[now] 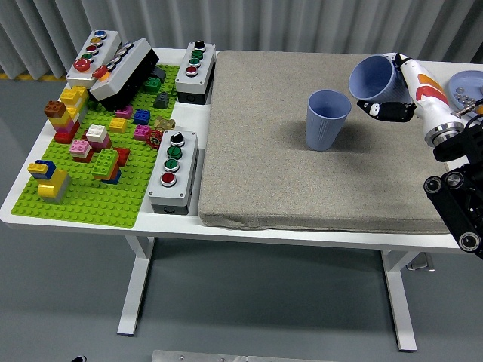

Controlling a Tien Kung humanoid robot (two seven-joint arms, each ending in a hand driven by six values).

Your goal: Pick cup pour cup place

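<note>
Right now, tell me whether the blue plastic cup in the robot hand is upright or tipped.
Tipped. The right robot hand holds the blue plastic cup above the grey mat, its open mouth turned left.
</note>
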